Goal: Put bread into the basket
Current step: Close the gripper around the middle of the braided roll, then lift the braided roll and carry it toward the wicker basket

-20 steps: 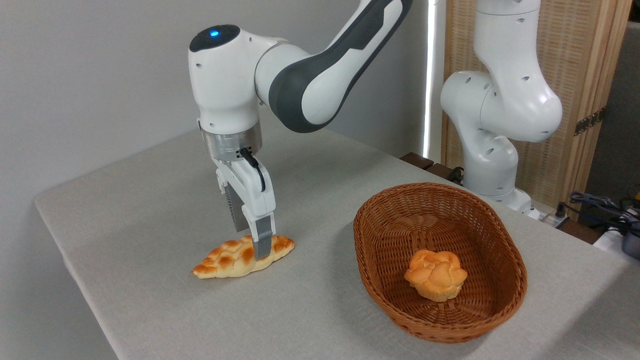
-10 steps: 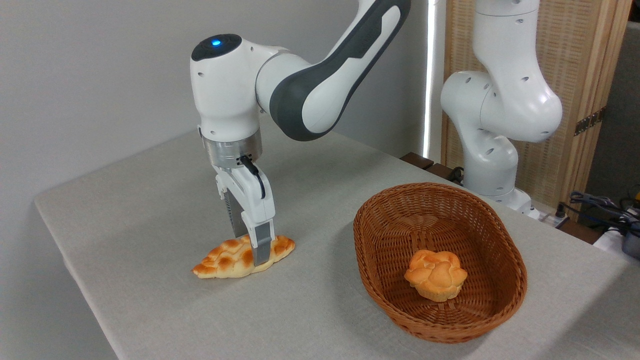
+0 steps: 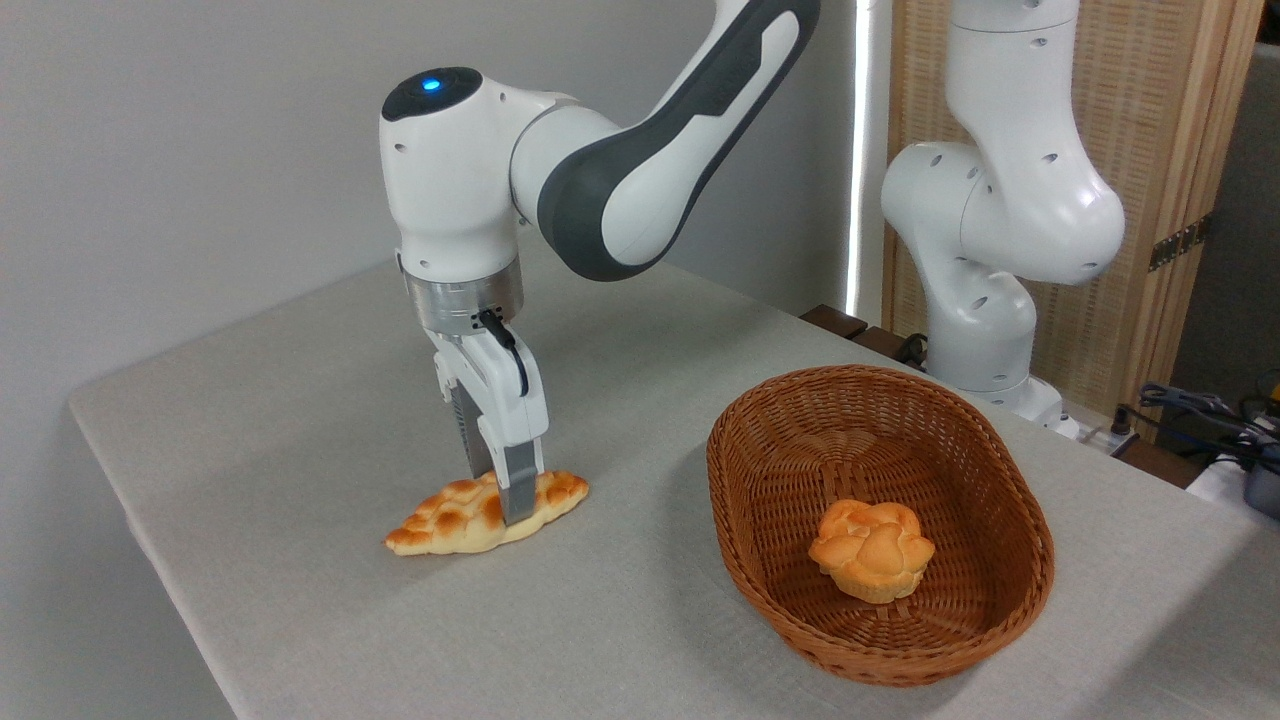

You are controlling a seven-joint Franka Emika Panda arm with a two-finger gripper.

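One long braided golden bread (image 3: 470,513) now straddled by white gripper (image 3: 505,497), fingers closer than before; lift to brown wicker basket (image 3: 770,560) next.

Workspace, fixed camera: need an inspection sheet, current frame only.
Surface: table under grey cloth, flat, no spills seen.
Job's things: braided bread lying on the cloth, left of the basket, not yet in it.
Clutter: small flower-shaped bun already inside the basket.
End effector: down on the bread's middle, fingers either side of it; firm closure cannot be told.
Cables: short black lead at the wrist; loose cables off the table, far right.
Surroundings: second white arm behind the basket, wooden screen, grey wall.
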